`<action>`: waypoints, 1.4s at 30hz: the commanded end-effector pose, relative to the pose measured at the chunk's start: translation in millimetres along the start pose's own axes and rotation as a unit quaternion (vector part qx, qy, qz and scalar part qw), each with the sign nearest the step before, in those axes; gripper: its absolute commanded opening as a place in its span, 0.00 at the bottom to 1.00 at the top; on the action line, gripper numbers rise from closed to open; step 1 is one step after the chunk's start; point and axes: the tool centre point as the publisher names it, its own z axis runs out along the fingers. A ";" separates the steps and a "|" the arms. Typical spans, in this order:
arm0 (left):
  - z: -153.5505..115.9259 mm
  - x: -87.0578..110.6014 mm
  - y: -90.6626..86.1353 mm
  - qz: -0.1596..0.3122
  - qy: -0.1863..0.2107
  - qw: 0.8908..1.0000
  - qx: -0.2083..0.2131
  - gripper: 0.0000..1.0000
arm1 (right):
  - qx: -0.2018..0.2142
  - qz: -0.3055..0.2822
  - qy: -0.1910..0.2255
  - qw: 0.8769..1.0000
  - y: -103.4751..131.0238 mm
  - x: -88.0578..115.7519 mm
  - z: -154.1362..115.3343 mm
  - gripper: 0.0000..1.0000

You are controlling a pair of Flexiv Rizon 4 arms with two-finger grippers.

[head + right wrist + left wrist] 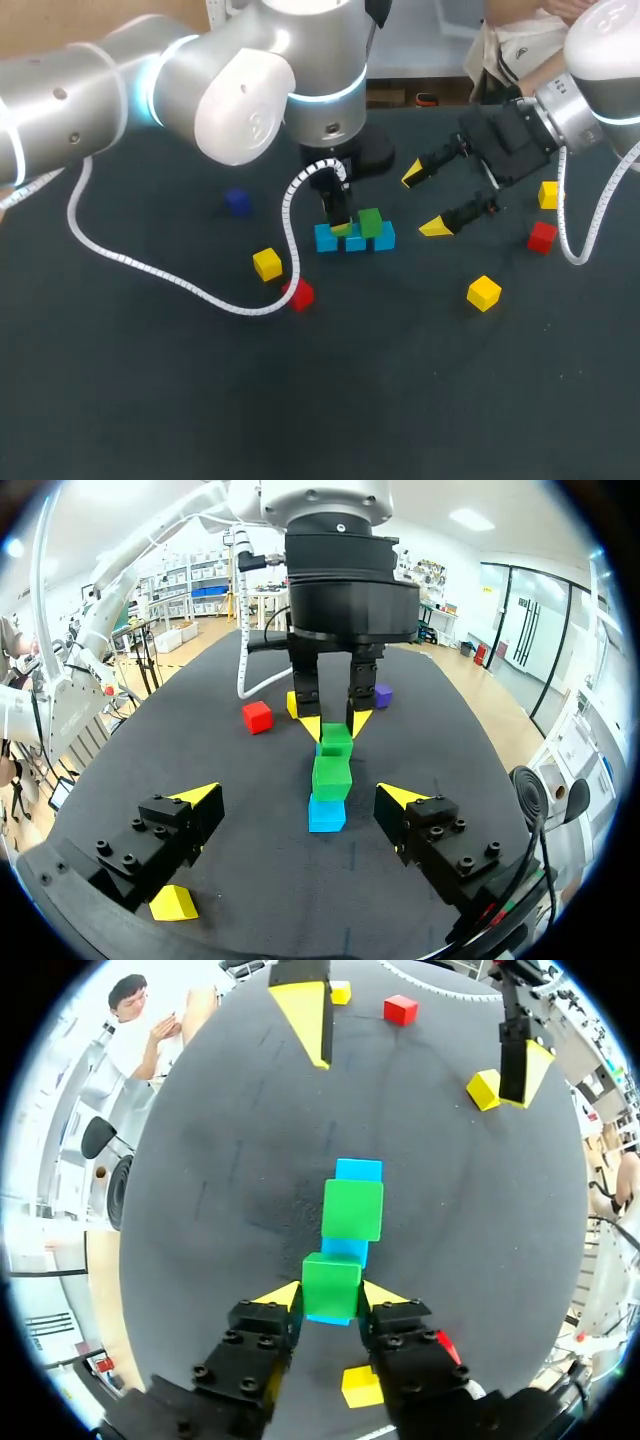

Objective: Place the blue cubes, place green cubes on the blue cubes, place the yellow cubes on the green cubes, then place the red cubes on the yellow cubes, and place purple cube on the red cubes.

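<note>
Three blue cubes [384, 238] in a row mid-tabletop [400, 400]. First green cube [352, 1210] sits across the middle and right blues. Second green cube [332, 1285] is over the gap between the left and middle blues, pinched by left gripper [332, 1298] fingers. Right gripper [424, 203] is beside the row, fingers spread.

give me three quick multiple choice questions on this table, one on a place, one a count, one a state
1. Where is the green cube in the left gripper? A over the blue cubes B lying alone, far from them C beneath them
2. How many yellow cubes are there? A one B three C five
3. The right gripper is: A open, empty B shut on a cube C out of sight
1 A, blue shows under it; 2 B, three lie scattered; 3 A, fingers spread, nothing between.
</note>
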 end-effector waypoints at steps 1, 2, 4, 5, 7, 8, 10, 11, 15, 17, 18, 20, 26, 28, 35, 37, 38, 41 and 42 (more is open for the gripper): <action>-2.4 1.1 -1.2 0.000 0.001 1.000 -0.003 0.00 | 0.000 -0.001 -0.001 1.000 0.1 0.2 0.1 1.00; -2.6 1.1 -1.3 0.000 0.001 1.000 -0.003 0.00 | 0.000 -0.001 -0.001 1.000 0.1 0.2 0.1 1.00; -2.9 1.0 -1.6 0.000 0.001 1.000 -0.003 0.00 | 0.000 -0.001 -0.001 1.000 0.1 0.2 0.1 1.00; -2.8 0.8 -2.0 0.000 0.001 1.000 -0.003 0.00 | 0.000 -0.001 -0.001 1.000 0.1 0.2 0.1 1.00; -2.3 0.7 -3.0 0.000 0.001 1.000 -0.003 0.00 | 0.000 -0.001 -0.001 1.000 0.1 0.2 0.1 1.00; -2.1 0.8 -3.2 0.000 0.001 1.000 -0.003 0.00 | 0.000 -0.001 -0.001 1.000 0.1 0.2 0.1 1.00; -1.5 1.2 -3.6 0.000 0.001 1.000 -0.002 0.00 | 0.000 -0.001 -0.001 1.000 0.1 0.2 0.1 1.00; -1.2 1.4 -3.7 0.000 0.002 1.000 -0.002 0.00 | 0.000 -0.001 -0.001 1.000 0.1 0.2 0.1 1.00; -0.2 1.5 -4.3 0.004 0.007 1.000 -0.005 0.00 | 0.000 -0.001 -0.001 1.000 0.1 0.2 0.1 1.00; 0.2 0.7 -4.9 0.006 0.010 1.000 -0.006 0.00 | 0.000 -0.001 -0.001 1.000 0.1 0.2 0.1 1.00; 0.3 0.4 -5.0 0.007 0.010 1.000 -0.006 0.00 | 0.000 -0.001 -0.001 1.000 0.1 0.2 0.1 1.00; 0.4 -0.1 -5.1 0.007 0.010 1.000 -0.006 0.00 | 0.000 -0.001 -0.001 1.000 0.1 0.2 0.1 1.00; 0.7 -1.1 -5.0 0.007 0.009 1.000 -0.006 0.00 | 0.000 -0.001 -0.001 1.000 0.1 0.2 0.1 1.00; 0.9 -1.2 -5.1 0.007 0.009 1.000 -0.005 0.00 | 0.000 -0.001 -0.001 1.000 0.1 0.2 0.1 1.00; 2.7 -0.6 -4.8 0.004 0.010 1.000 -0.004 0.00 | 0.000 -0.001 -0.001 1.000 0.1 0.2 0.1 1.00; 2.9 -0.8 -4.5 0.004 0.009 1.000 -0.004 0.00 | 0.000 -0.001 -0.001 1.000 0.1 0.2 0.1 1.00; 2.9 -1.2 -4.2 0.004 0.009 1.000 -0.004 0.00 | 0.000 -0.001 -0.001 1.000 0.1 0.2 0.1 1.00; 3.3 -2.2 -3.7 0.005 0.009 1.000 -0.004 0.00 | 0.000 -0.001 -0.001 1.000 0.1 0.2 0.1 1.00; 3.3 -2.4 -3.6 0.005 0.009 1.000 -0.004 0.00 | 0.000 -0.001 -0.001 1.000 0.1 0.2 0.1 1.00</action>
